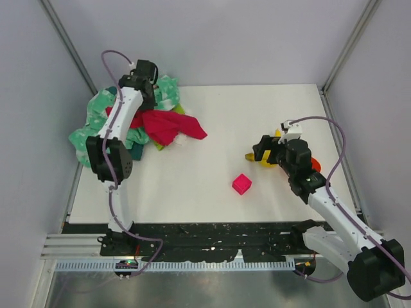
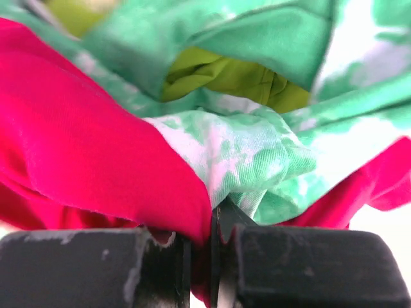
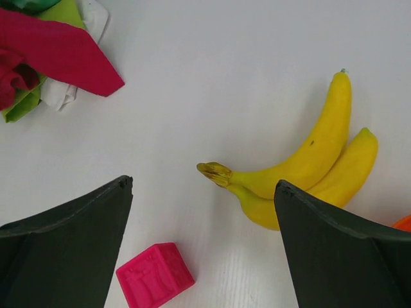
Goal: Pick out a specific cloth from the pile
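The pile (image 1: 96,128) lies at the table's far left: mint-green patterned fabric, a magenta-red cloth (image 1: 170,125), dark teal and white. The lime-green cloth is mostly buried; small bits show at the pile's edge (image 1: 180,109). In the left wrist view its folds (image 2: 225,74) show in a hollow under the mint-green fabric (image 2: 244,151). My left gripper (image 1: 149,96) is on top of the pile, its jaws (image 2: 212,224) closed on a fold of the magenta-red cloth (image 2: 83,141). My right gripper (image 1: 260,154) hangs open and empty (image 3: 204,185) over the table at the right.
Two bananas (image 1: 277,135) (image 3: 308,160) lie under my right gripper. A pink cube (image 1: 241,184) (image 3: 154,276) sits near the table's middle. An orange object (image 1: 316,164) (image 3: 403,222) lies beside the bananas. Grey walls enclose the table.
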Robot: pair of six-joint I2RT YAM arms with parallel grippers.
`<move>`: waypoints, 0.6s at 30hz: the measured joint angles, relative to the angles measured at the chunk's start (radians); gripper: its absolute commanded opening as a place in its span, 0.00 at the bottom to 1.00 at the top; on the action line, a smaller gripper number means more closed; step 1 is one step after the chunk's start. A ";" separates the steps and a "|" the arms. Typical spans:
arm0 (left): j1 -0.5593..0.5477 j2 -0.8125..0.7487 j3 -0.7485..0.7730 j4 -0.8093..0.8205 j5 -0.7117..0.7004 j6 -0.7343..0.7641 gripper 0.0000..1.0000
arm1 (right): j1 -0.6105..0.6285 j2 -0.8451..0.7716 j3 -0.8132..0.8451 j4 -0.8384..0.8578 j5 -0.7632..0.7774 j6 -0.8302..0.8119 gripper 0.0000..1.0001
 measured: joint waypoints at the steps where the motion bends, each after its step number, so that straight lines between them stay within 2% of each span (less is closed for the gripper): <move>1: 0.002 -0.054 -0.021 0.004 -0.006 0.005 0.00 | 0.000 0.021 0.007 0.007 -0.023 0.003 0.96; 5: 0.037 -0.220 0.021 0.029 -0.043 0.024 0.00 | 0.023 0.145 0.058 0.029 -0.094 0.026 0.97; 8: 0.095 -0.275 0.121 0.039 -0.087 0.031 0.00 | 0.105 0.317 0.168 0.039 -0.096 0.028 0.98; 10: 0.133 -0.286 0.154 0.042 -0.112 0.037 0.00 | 0.227 0.448 0.272 0.051 -0.101 0.027 1.00; 14: 0.206 -0.270 0.153 0.032 -0.121 0.038 0.00 | 0.372 0.739 0.546 0.092 -0.130 0.039 1.00; 18: 0.244 -0.238 0.088 0.029 -0.119 0.035 0.00 | 0.424 1.075 0.932 0.081 -0.153 0.068 1.00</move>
